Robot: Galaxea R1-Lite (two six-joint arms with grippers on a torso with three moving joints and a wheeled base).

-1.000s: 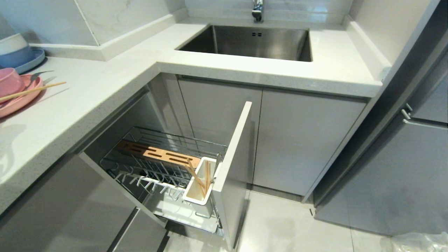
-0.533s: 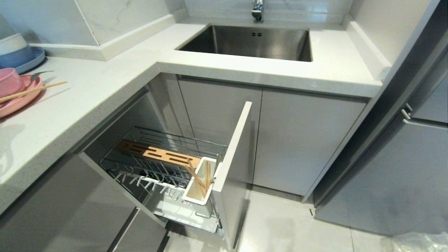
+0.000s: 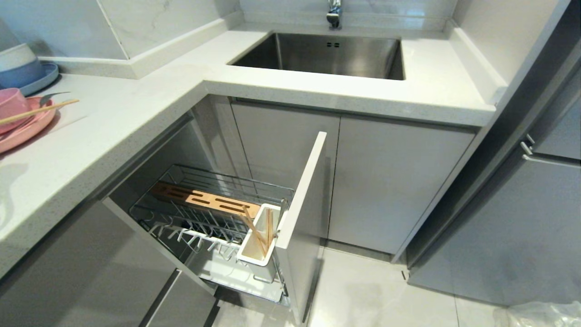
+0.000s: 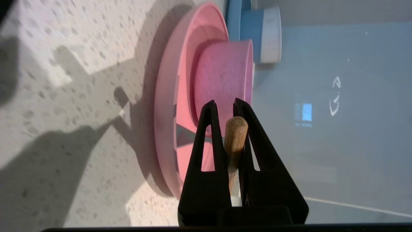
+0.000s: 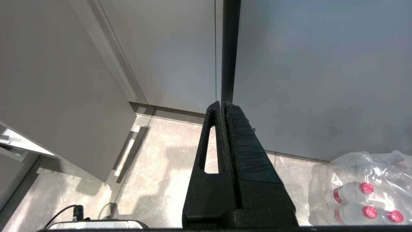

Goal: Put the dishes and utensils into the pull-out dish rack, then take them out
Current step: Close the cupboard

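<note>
A: Between the 2 black fingers of the left gripper (image 4: 229,112) sits 1 chopstick (image 4: 236,135). Why is it held like that?

B: The fingers are pressed tight on its thick end, so it will not slip. The thin end sticks out the other way, over the pink plate (image 3: 25,129) on the counter (image 3: 113,118).

A: What is just past the fingertips?

B: The pink bowl (image 4: 222,80), sitting in the pink plate. Past those stand the blue plate (image 4: 233,19) and the blue and white bowl (image 4: 262,33). The fork (image 3: 52,96) lies at the plate's far edge, near the chopstick's thin end.

A: Where does the chopstick go?

B: I think into the white utensil holder (image 3: 256,254) in the pull-out dish rack (image 3: 213,213), well away from the gripper and lower down. A few chopsticks (image 3: 261,234) lean in there now, because the holder is tall and keeps them standing.

A: And the rack is pulled out?

B: Yes, so things can drop in from above. The plate prongs hold nothing yet.

A: The other arm?

B: The right gripper (image 5: 223,106) hangs by the floor, fingers together, holding nothing.
</note>
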